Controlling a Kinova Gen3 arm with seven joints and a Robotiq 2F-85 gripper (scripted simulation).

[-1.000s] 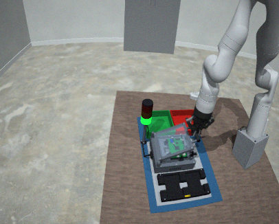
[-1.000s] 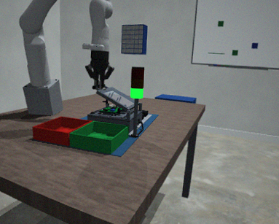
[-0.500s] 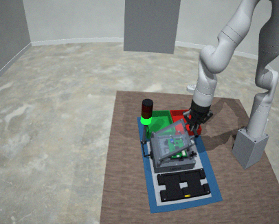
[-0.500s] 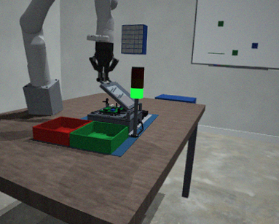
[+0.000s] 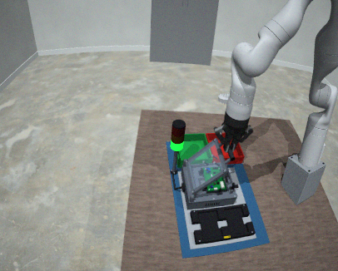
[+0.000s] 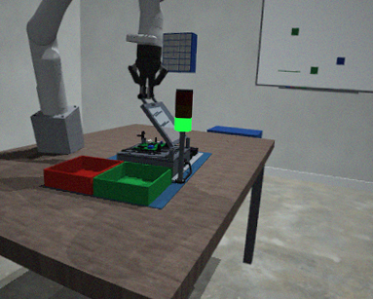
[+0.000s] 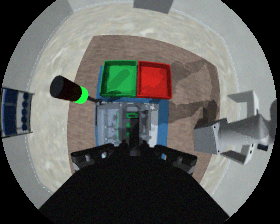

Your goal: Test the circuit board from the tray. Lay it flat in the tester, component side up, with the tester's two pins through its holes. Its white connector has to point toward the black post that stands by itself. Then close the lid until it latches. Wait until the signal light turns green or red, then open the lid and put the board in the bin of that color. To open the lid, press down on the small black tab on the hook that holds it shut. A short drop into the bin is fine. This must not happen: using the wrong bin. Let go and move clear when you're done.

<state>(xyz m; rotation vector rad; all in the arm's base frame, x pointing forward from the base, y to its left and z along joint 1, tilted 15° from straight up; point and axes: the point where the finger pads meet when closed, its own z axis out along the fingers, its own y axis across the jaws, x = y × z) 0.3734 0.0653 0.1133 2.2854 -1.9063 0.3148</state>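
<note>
The tester (image 5: 212, 204) (image 6: 144, 156) has its clear, grey-framed lid (image 5: 221, 156) (image 6: 161, 120) tilted up roughly halfway, hinged on the signal light's side. The green circuit board (image 5: 215, 184) (image 6: 152, 146) (image 7: 131, 125) lies flat in the tester, component side up; the pins cannot be made out. The signal light (image 5: 176, 145) (image 6: 183, 124) (image 7: 81, 95) is lit green. My gripper (image 5: 233, 158) (image 6: 146, 97) is shut and holds nothing. Its fingertips are at the raised free edge of the lid; whether they touch it is unclear.
The green bin (image 6: 120, 189) (image 7: 120, 62) and red bin (image 6: 67, 180) (image 7: 171, 85) stand side by side behind the tester. The black tray (image 5: 208, 230) holds no board and lies on the tester's other side. The signal light's pole stands beside the hinge side.
</note>
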